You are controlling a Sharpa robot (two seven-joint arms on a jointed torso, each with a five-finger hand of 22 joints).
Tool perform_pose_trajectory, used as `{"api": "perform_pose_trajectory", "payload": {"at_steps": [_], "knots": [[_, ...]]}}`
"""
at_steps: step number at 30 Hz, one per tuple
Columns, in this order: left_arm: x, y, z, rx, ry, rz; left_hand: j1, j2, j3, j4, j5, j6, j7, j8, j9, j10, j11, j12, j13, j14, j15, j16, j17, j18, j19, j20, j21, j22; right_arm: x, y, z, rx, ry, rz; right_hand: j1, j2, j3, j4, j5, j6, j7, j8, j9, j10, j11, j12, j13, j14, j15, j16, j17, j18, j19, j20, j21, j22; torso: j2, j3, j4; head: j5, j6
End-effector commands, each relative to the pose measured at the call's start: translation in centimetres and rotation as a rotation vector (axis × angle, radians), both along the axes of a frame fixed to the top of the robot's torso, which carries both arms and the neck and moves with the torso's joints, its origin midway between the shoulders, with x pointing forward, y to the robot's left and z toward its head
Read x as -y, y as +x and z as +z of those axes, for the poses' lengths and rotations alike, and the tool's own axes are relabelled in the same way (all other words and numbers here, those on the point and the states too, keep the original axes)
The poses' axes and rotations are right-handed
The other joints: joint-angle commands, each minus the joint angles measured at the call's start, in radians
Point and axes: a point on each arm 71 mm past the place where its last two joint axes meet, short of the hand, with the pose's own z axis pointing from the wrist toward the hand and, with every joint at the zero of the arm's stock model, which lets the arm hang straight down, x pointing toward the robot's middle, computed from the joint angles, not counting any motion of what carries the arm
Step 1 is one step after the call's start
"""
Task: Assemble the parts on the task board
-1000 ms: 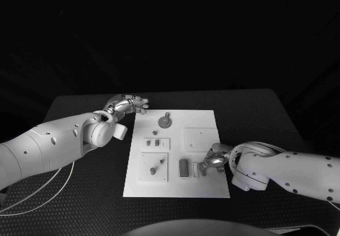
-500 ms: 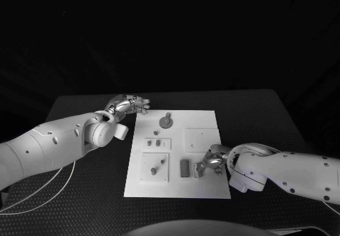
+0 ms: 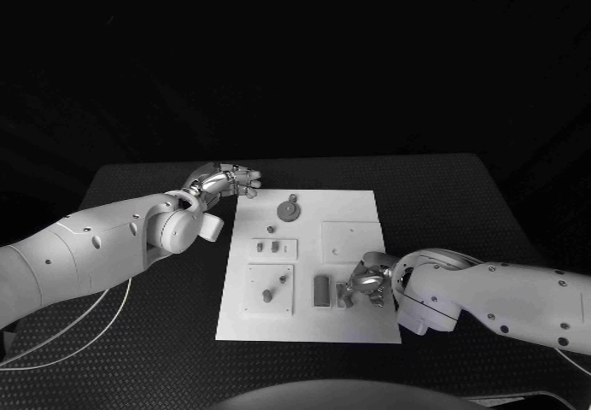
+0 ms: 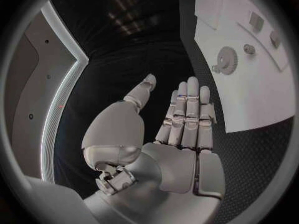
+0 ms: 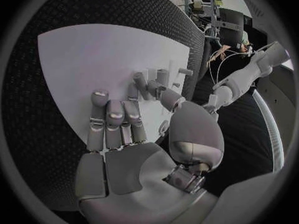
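Two hands wait, the left holding nothing, the right holding a small grey part. The right hand (image 3: pixel 365 284) hovers above the board (image 3: pixel 351 209), beside a small upright part (image 3: pixel 321 290). It should reach slowly. The left hand (image 3: pixel 225 182) hangs off the board's corner.

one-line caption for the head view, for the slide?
Right hand reaches over the task board near an upright part; left hand hovers open off its far-left corner.

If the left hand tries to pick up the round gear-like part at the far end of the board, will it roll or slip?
The gear part seems to lie flat on the task board, so it probably slides rather than rolls. It looks thin and low, leaving little edge to pinch, so it may slip from fingertips. It appears rigid. The left hand hovers beside the board, holding nothing.
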Motion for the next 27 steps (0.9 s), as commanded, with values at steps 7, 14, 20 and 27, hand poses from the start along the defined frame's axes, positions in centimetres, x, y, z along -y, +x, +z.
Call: {"api": "perform_pose_trajectory", "payload": {"at_steps": [7,14,20,27], "knots": [[0.18,-0.05,0.09,0.004,-0.005,-0.018,-0.001,-0.002,-0.001,-0.001,-0.003,-0.007,0.002,-0.001,-0.001,-0.007,-0.003,-0.004,-0.001,0.000,0.005,-0.006,0.002,0.004,-0.001,0.003,-0.005,0.021,-0.22,-0.03,-0.13,-0.009,0.013,0.010,-0.021,0.003,-0.007,0.002,-0.013,0.001,0.005,0.001,0.001,-0.004,-0.001,-0.004,0.005,-0.001,-0.004,-0.005,0.002,0.015,-0.001,-0.002,0.002,-0.002,0.000,0.0000,0.0003,0.000,0.001],[0.18,-0.05,0.09,0.004,-0.005,-0.018,-0.001,-0.002,-0.001,-0.001,-0.003,-0.007,0.002,-0.001,-0.001,-0.007,-0.003,-0.004,-0.001,0.000,0.005,-0.007,0.002,0.004,-0.001,0.003,-0.005,0.021,-0.36,-0.11,-0.11,-0.011,0.019,0.018,-0.026,0.001,-0.009,0.005,-0.025,0.001,0.005,0.001,0.001,-0.003,-0.001,-0.004,0.007,0.000,-0.005,-0.006,0.004,0.015,-0.001,-0.003,0.002,-0.002,0.000,0.0000,0.0002,0.002,0.000],[0.14,-0.04,0.08,0.004,-0.005,-0.018,-0.001,-0.002,-0.001,-0.001,-0.003,-0.007,0.002,-0.001,-0.001,-0.008,-0.003,-0.004,-0.001,0.000,0.005,-0.007,0.002,0.004,-0.001,0.003,-0.005,0.021,-0.38,-0.12,-0.11,-0.011,0.021,0.022,-0.065,-0.020,0.003,0.048,-0.109,0.007,0.002,0.002,0.001,0.001,-0.003,-0.006,0.011,0.001,-0.007,-0.008,0.007,0.015,-0.001,-0.004,0.001,-0.004,0.000,-0.0002,0.0000,0.001,0.001],[0.06,-0.02,0.07,0.003,-0.004,-0.016,-0.002,-0.001,-0.001,-0.001,-0.003,-0.007,0.002,-0.001,-0.001,-0.008,-0.003,-0.004,-0.002,0.000,0.005,-0.007,0.003,0.004,-0.002,0.003,-0.005,0.021,-0.48,-0.22,-0.15,-0.027,0.030,0.016,-0.108,-0.045,0.020,0.090,-0.146,0.008,0.001,0.002,0.002,0.004,-0.005,-0.008,0.017,0.002,-0.008,-0.011,0.012,0.015,0.000,-0.006,0.002,-0.005,0.000,0.0000,0.0002,0.001,0.001]]}}
